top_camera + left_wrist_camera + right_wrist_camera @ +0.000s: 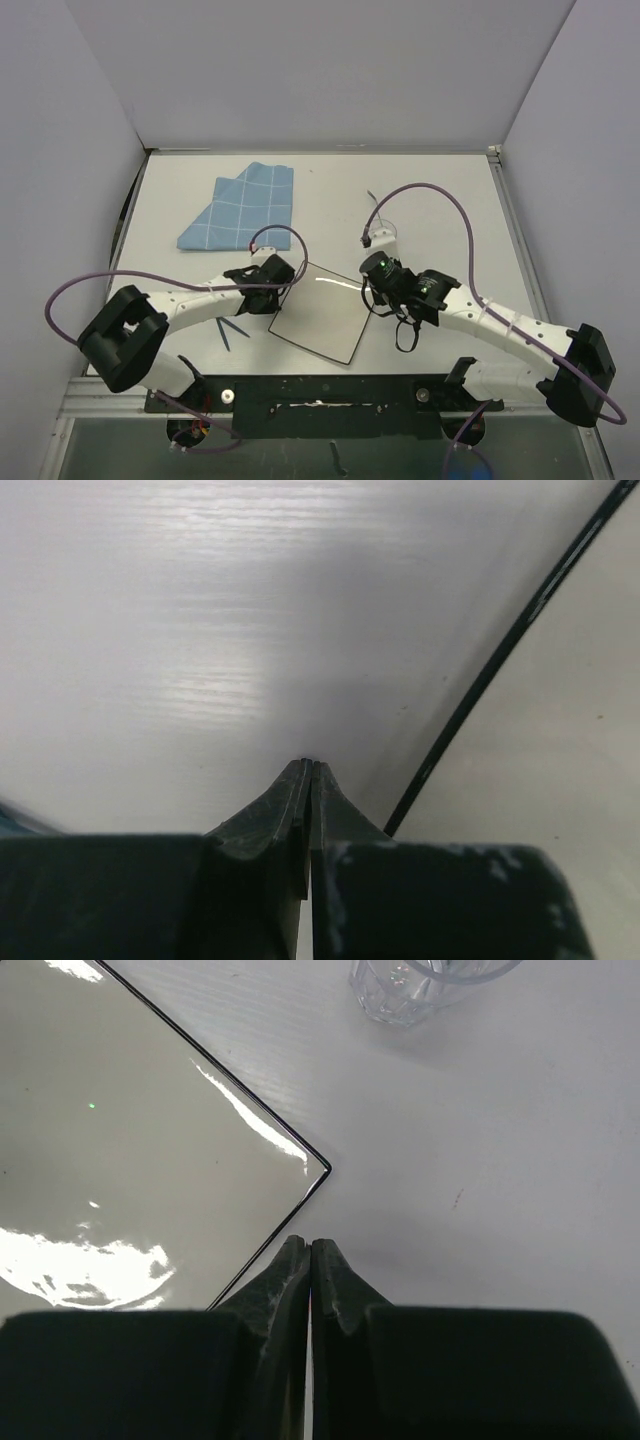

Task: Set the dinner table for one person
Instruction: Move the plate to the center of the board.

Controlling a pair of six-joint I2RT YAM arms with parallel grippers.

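Plain grey walls (320,70) close in three sides of a small bay. The dinner table (330,185) fills the floor of it: a flat white rectangular top, matt, with a faint fine grain; its edges sit square to the walls, and a black rail (320,392) runs left to right along the near edge; which of its axes is longer I cannot tell from here.

Two white jointed arms reach in from the rail, the left arm (190,305) and the right arm (500,325), each trailing a looping purple cable (440,190).

A soft blue cloth (240,205) with a white grid lies folded at the far left; a square plate (320,312), glossy cream with a thin dark rim, sits turned corner-on near the middle, between the two wrists.

The left gripper (308,765) has its black fingers pressed together with nothing between them, tips low over the table just beside the plate's rim; the right gripper (310,1242) is likewise closed and empty, tips just short of the plate's right corner.

A clear faceted glass (420,985) stands beyond that corner; a thin dark item (232,332), too small to name, lies beside the left arm.
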